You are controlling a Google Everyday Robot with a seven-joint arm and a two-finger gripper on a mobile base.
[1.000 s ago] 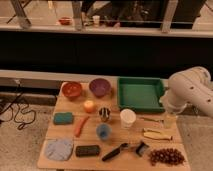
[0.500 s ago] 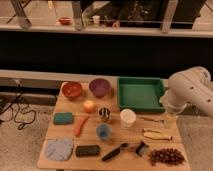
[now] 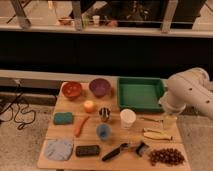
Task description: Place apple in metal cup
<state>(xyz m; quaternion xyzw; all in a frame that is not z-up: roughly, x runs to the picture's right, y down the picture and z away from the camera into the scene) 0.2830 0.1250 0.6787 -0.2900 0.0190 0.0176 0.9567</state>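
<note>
**Bench [image 3: 54, 133]:** wooden top, loaded with many small items. Clock directions below read with 12 o'clock at the far edge.

**Robot arm [image 3: 191, 91]:** white, bulky, standing at the bench's 3 o'clock side.

**Pincer [image 3: 169, 121]:** pale, hanging downward below the arm over the right-hand edge of the bench, just off the near right corner of the green tray. Released, with nothing in it. Well apart from both task items.

**Apple [image 3: 89, 106]:** small, round, yellow-orange. Sits on the bench left of centre, at 6 o'clock of the gap between the two bowls. Untouched.

**Metal cup [image 3: 104, 114]:** small, silver-grey, dark inside, upright. Stands at about 4 o'clock of the apple, near it but not touching.

**White paper cup [image 3: 128, 118]:** taller, upright, at 3 o'clock of the metal cup.

**Blue cup [image 3: 103, 131]:** at 6 o'clock of the metal cup.

**Carrot [image 3: 80, 126]:** orange, lying at 7 o'clock of the apple.

**Orange-red bowl [image 3: 72, 90]** and **purple bowl [image 3: 100, 87]:** side by side at the far edge, 11 to 12 o'clock.

**Green tray [image 3: 140, 93]:** far right, 1 o'clock.

**Teal sponge [image 3: 63, 118]:** 9 o'clock.

**Blue-grey cloth [image 3: 59, 149]:** near left corner, 7 o'clock.

**Dark block [image 3: 87, 150]:** just right of the cloth.

**Black-handled tool [image 3: 116, 151]:** near edge, 6 o'clock.

**Dark grapes [image 3: 166, 156]:** near right corner, 5 o'clock.
</note>
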